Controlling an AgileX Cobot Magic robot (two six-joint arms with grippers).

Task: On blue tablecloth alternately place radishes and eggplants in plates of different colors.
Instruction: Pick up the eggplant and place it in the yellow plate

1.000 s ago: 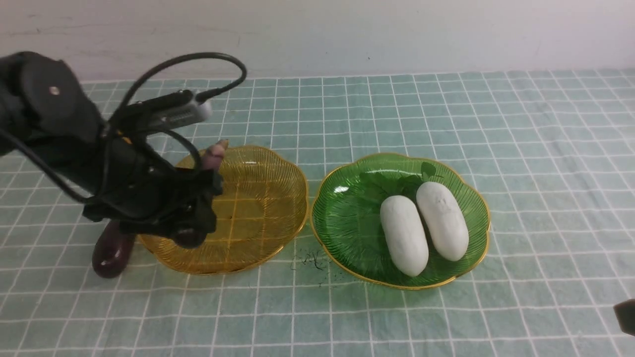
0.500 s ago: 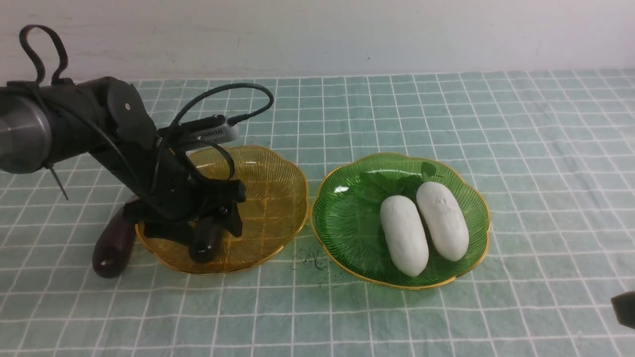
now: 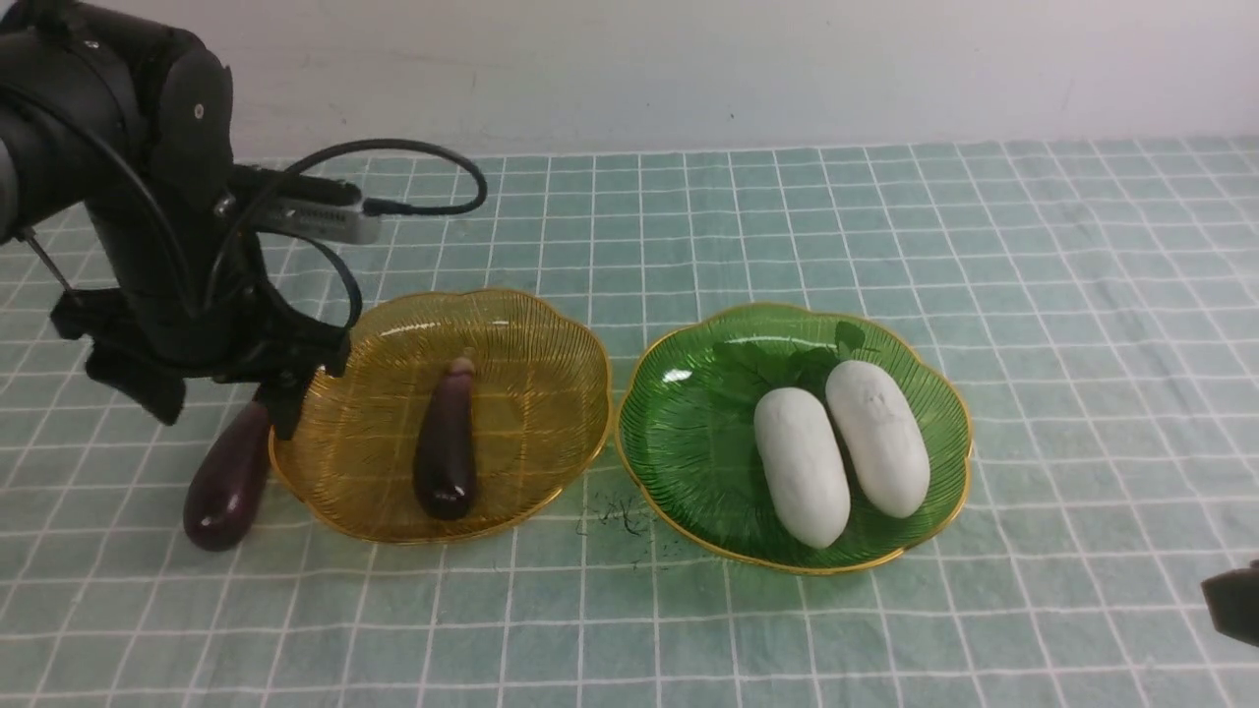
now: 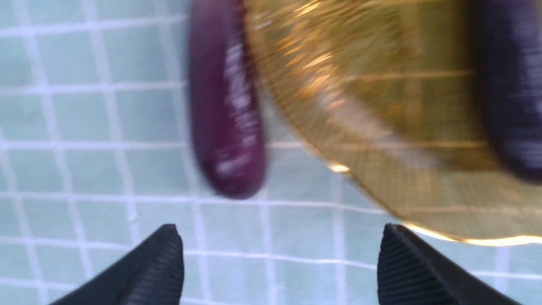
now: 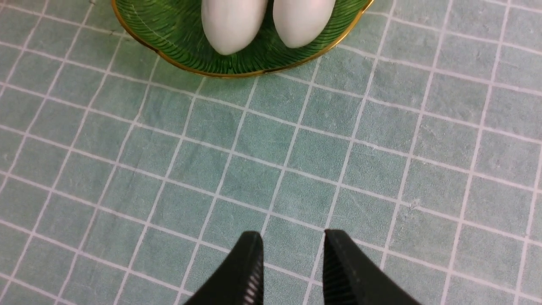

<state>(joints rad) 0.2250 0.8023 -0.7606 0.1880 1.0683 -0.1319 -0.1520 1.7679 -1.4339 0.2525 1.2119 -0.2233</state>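
On the blue tablecloth (image 3: 885, 216), one eggplant (image 3: 446, 442) lies in the amber plate (image 3: 551, 334). A second eggplant (image 3: 226, 477) rests on the cloth against that plate's left rim. My left gripper (image 3: 221, 403) hangs open and empty just above this second eggplant (image 4: 226, 106), its gripper (image 4: 279, 237) wide apart beside the amber plate (image 4: 372, 106). Two radishes (image 3: 802, 462) (image 3: 877, 438) lie side by side in the green plate (image 3: 689, 433). My right gripper (image 5: 292, 237) stands slightly open and empty over bare cloth, short of the green plate (image 5: 178, 55).
A few dark specks (image 3: 615, 516) lie on the cloth between the two plates. The white wall (image 3: 689, 69) runs along the table's far edge. Only a corner of the right gripper (image 3: 1234, 605) shows at the front right.
My left gripper opened and let the eggplant go into the amber plate, then swung back left over the eggplant on the cloth. The right arm barely moved.
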